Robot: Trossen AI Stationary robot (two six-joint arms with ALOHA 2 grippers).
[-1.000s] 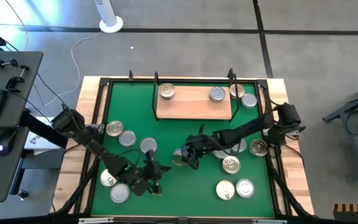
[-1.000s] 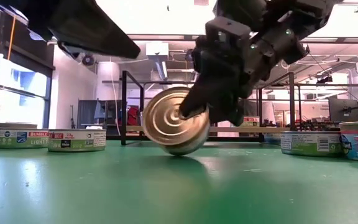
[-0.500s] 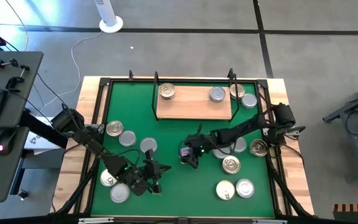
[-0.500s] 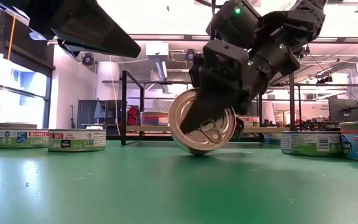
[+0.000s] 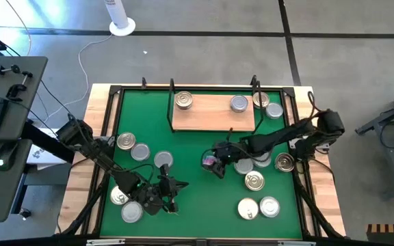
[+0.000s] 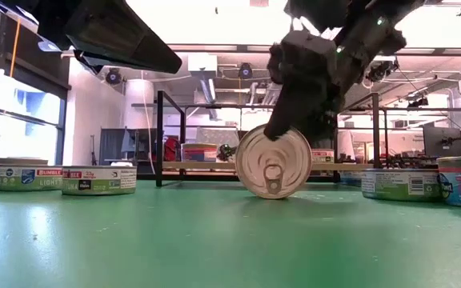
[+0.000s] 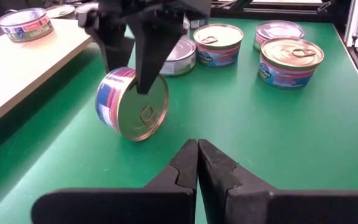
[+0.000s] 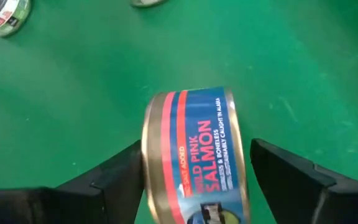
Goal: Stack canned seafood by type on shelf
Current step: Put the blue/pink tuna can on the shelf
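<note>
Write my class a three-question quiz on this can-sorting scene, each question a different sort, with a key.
1. True or false: the left gripper is shut.
2. The salmon can between the right gripper's open fingers: A) lies flat, B) stands on its rim on the green mat, C) hangs in the air.
3. From above, how many can tops show on the shelf?
Key: 1 true; 2 B; 3 two.
</note>
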